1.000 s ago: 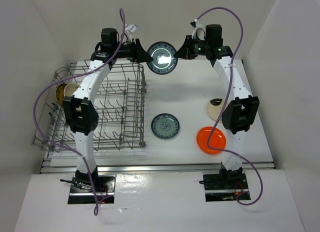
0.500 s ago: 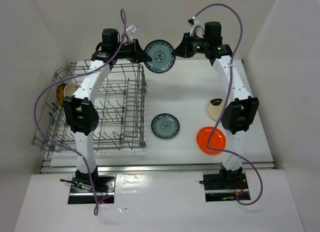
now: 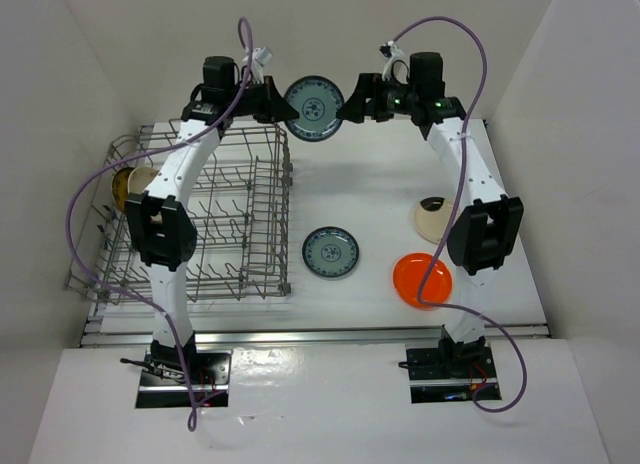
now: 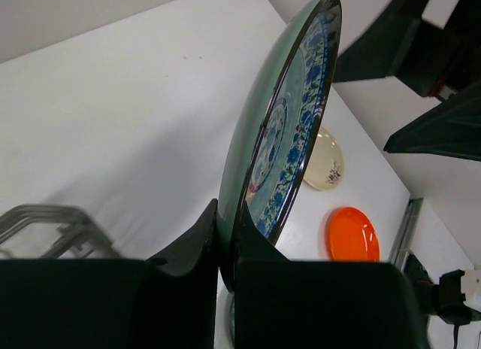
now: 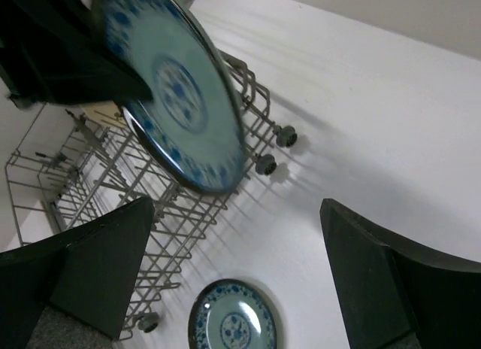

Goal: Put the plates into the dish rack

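High above the back of the table, a blue-green patterned plate (image 3: 312, 106) (image 4: 289, 131) (image 5: 176, 101) is held upright by its edge. My left gripper (image 3: 286, 106) (image 4: 229, 232) is shut on its rim. My right gripper (image 3: 350, 101) (image 5: 237, 206) stands open just right of that plate, with nothing between its fingers. A second blue-green plate (image 3: 330, 252) (image 5: 233, 323) lies flat on the table. An orange plate (image 3: 422, 280) (image 4: 353, 235) and a cream plate (image 3: 433, 219) (image 4: 325, 159) lie at the right. The grey wire dish rack (image 3: 200, 214) (image 5: 113, 176) fills the left side.
A brown-yellow plate (image 3: 122, 187) and a cream one (image 3: 143, 177) stand at the rack's left end. White walls close in the table at the back and on both sides. The held plate hangs past the rack's back right corner.
My left gripper has shut on the plate's rim. My right gripper has let go of the plate and opened wide. The plate has shifted a little left.
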